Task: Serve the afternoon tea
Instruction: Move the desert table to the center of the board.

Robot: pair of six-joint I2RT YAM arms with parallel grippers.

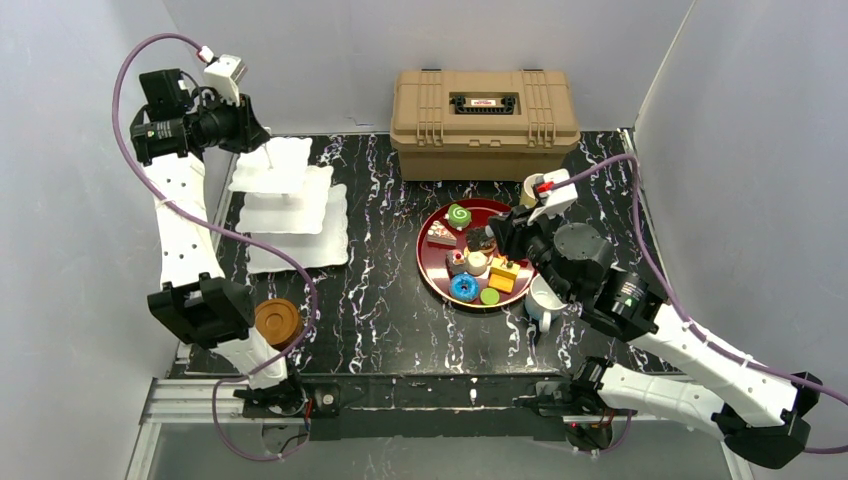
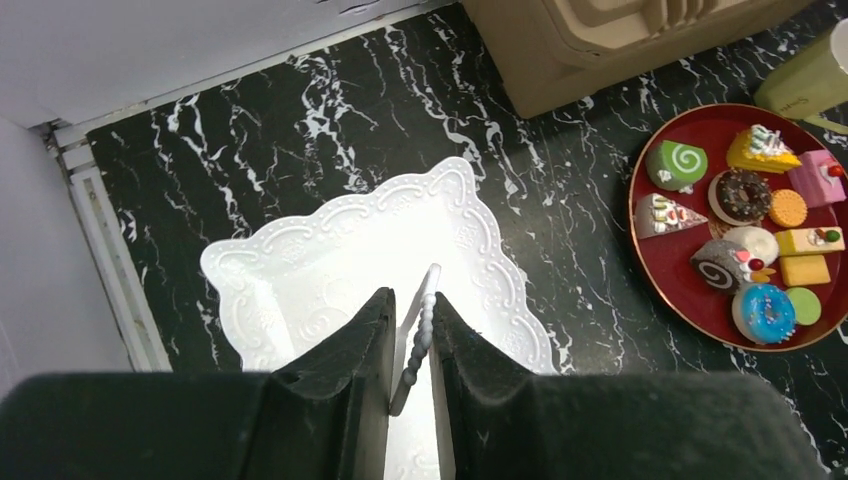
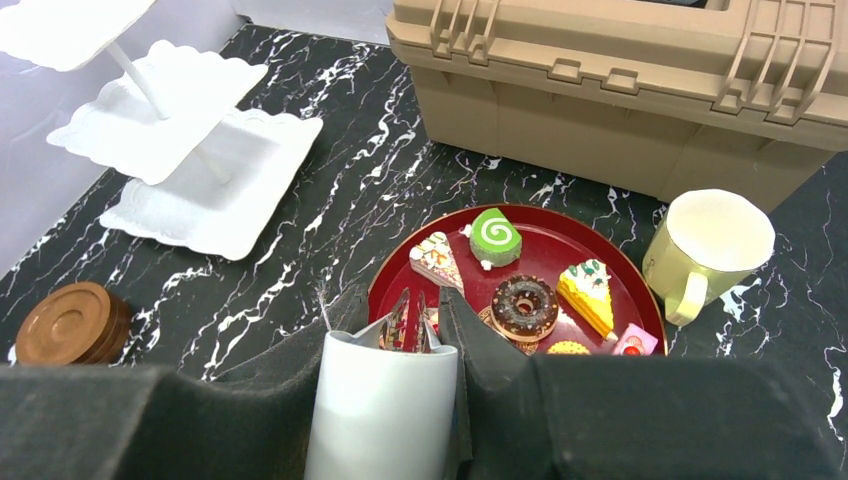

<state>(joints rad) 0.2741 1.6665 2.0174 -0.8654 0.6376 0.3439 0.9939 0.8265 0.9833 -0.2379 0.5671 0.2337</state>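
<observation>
Left wrist view: I am clamping my left claw (image 2: 410,300) on the beaded post (image 2: 424,312) of the white three-tier wavy-edged stand (image 2: 320,260), which is standing left of the dark red round tray (image 2: 650,262), probably to lift it upright. My right claw (image 3: 400,292) is not gripping the white mug (image 3: 385,420).

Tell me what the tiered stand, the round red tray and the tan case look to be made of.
The tiered stand: white glazed ceramic or moulded plastic, unclear which; smooth, with embossed scalloped rims. The round tray: dark red, slightly glossy, perhaps lacquered or plastic; smooth, even surface. The case: tan moulded plastic, matte, with ribs and latches.
</observation>
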